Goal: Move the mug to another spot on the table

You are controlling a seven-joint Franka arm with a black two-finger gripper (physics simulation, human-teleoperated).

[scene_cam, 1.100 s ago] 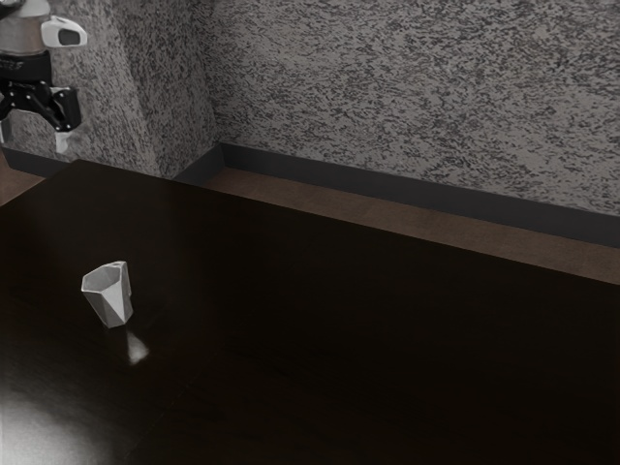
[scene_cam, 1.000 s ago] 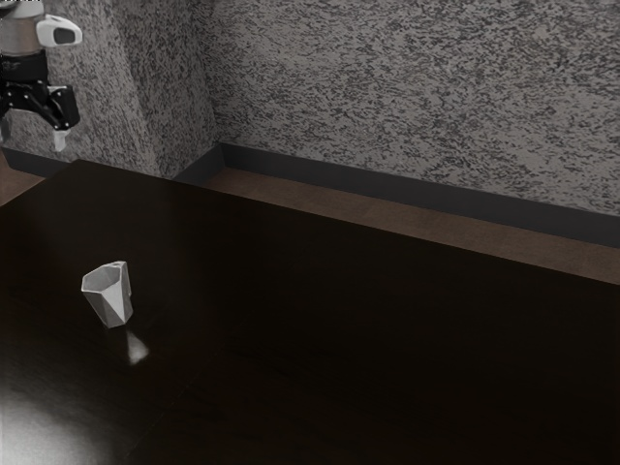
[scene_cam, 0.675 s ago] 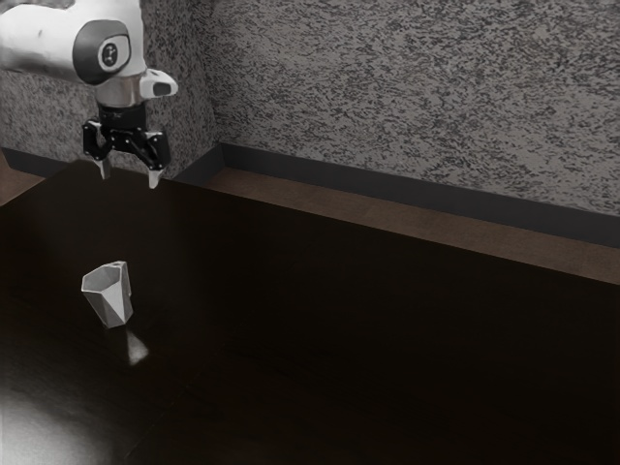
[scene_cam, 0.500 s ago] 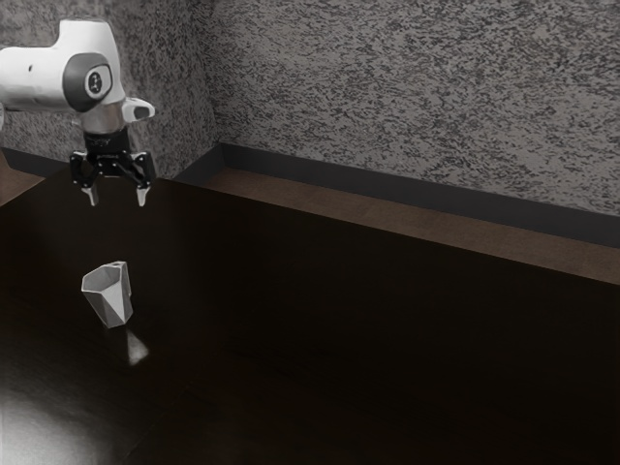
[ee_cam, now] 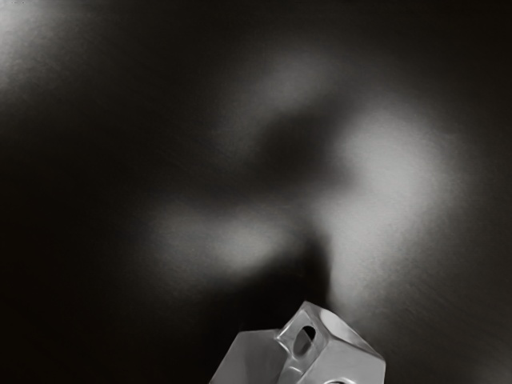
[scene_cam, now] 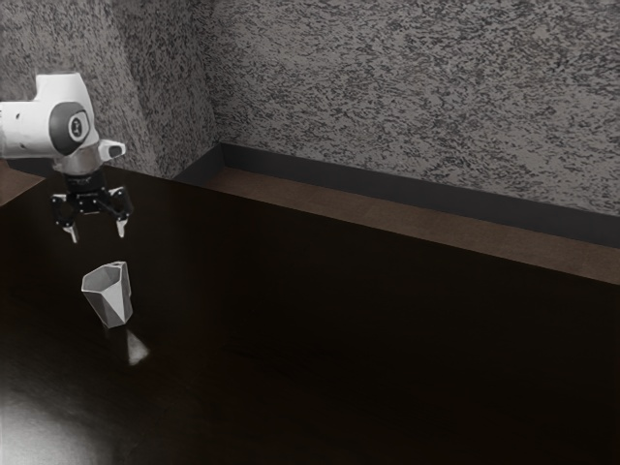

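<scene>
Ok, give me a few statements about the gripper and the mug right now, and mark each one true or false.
1. The gripper hangs above the mug without touching it. True.
2. The gripper is shut on the mug. False: it is open and holds nothing.
3. The mug lies on its side. False: it stands on the table with its opening up.
4. The mug sits toward the exterior view's left. True.
</scene>
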